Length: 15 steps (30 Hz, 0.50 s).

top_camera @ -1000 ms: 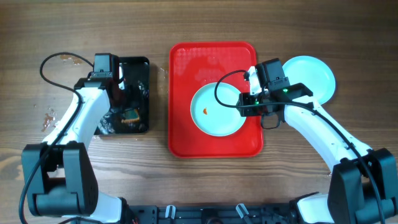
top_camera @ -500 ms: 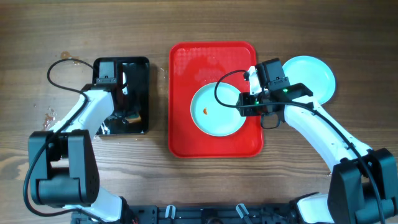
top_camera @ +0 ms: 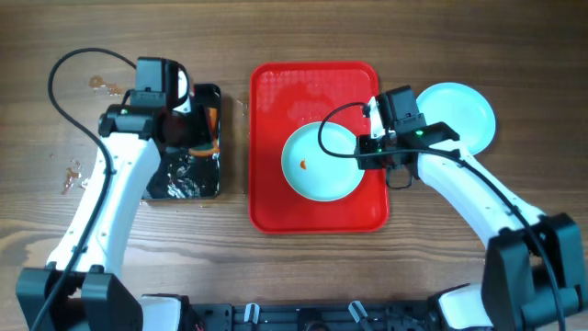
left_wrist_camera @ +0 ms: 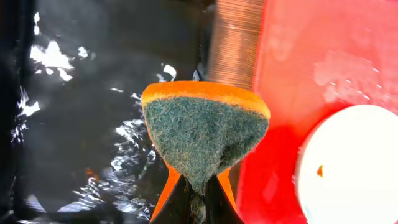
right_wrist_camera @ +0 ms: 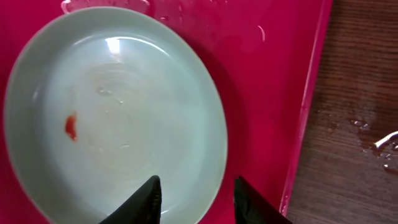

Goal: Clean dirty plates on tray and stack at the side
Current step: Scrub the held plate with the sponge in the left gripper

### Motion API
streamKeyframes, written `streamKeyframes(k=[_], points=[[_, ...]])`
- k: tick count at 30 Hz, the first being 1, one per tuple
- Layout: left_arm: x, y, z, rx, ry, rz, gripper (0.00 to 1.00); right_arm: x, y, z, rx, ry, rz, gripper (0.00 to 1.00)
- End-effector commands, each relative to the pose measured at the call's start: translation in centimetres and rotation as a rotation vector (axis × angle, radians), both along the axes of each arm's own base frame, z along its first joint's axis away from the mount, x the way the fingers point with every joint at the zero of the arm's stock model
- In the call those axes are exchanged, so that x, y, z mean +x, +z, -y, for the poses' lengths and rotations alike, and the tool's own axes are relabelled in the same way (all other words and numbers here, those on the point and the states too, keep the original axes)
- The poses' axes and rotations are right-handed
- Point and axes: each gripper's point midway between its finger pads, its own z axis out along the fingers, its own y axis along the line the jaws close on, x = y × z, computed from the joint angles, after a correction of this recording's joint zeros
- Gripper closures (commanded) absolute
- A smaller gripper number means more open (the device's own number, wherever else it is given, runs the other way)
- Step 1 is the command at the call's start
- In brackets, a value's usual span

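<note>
A pale-blue plate (top_camera: 320,163) with a small orange-red spot (right_wrist_camera: 70,126) lies on the red tray (top_camera: 276,92). A second plate (top_camera: 459,112) rests on the wood to the tray's right. My left gripper (left_wrist_camera: 198,186) is shut on an orange sponge with a green scouring face (left_wrist_camera: 205,130), held above the black tray (top_camera: 188,179) near its right side. My right gripper (right_wrist_camera: 196,186) is open over the right rim of the dirty plate (right_wrist_camera: 112,112), with one finger over the plate and the other over the red tray (right_wrist_camera: 273,93).
The black tray (left_wrist_camera: 81,124) holds shiny water. Wet smears and crumbs (top_camera: 101,85) mark the wood at the far left. A narrow strip of bare table (left_wrist_camera: 233,43) separates the two trays. Drops of water (right_wrist_camera: 373,143) lie right of the red tray.
My left gripper has shut on the sponge in the black tray and lifted it toward the tray's far right. The right arm has barely moved.
</note>
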Motion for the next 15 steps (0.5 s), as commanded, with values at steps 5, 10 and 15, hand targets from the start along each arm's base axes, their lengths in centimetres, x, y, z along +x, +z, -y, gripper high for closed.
streamKeyframes(k=[5, 10, 15], points=[[0.7, 1.9, 6.7, -0.179, -0.031, 0.055, 0.96, 0.5, -5.8, 0.3, -0.055, -0.032, -0.092, 0.74], [0.4, 1.5, 12.2, -0.251, -0.050, 0.047, 0.96, 0.4, -7.0, 0.4, -0.052, -0.071, -0.120, 0.85], [-0.8, -2.2, 17.2, -0.267, -0.075, -0.048, 0.96, 0.4, -7.0, 0.5, -0.053, -0.084, -0.123, 0.89]])
